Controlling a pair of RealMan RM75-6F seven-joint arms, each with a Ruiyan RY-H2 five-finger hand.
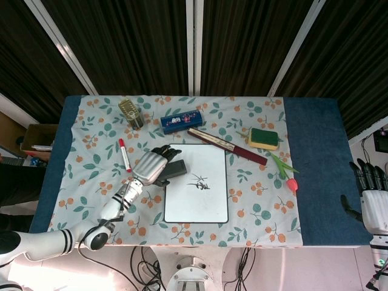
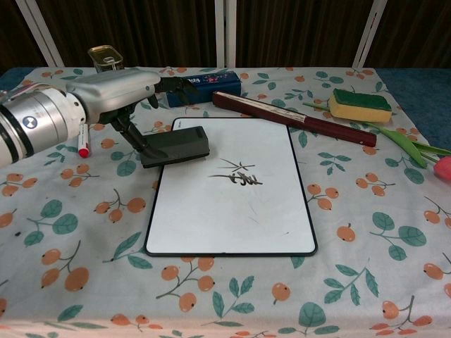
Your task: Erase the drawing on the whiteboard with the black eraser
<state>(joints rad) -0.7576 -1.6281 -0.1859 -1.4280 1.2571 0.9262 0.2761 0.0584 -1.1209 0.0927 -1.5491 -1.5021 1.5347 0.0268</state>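
The whiteboard [image 1: 197, 203] [image 2: 232, 218] lies mid-table with a small black drawing [image 1: 200, 180] [image 2: 239, 174] near its middle. The black eraser [image 1: 174, 169] [image 2: 177, 145] lies flat across the board's upper left corner. My left hand [image 1: 151, 166] [image 2: 116, 90] hovers over the eraser's left end. Its thumb touches that end, and the other fingers stretch out above the eraser without closing on it. My right hand [image 1: 371, 193] stays off the table's right edge, fingers apart and empty; the chest view does not show it.
A red marker [image 1: 123, 154] [image 2: 83, 143] lies left of my left hand. A tin can [image 1: 130, 112], a blue box [image 1: 180, 121] [image 2: 204, 83], a dark red folded fan [image 1: 227, 145] [image 2: 296, 120], a green-yellow sponge [image 1: 263, 137] and a tulip [image 1: 285, 170] lie behind or right of the board.
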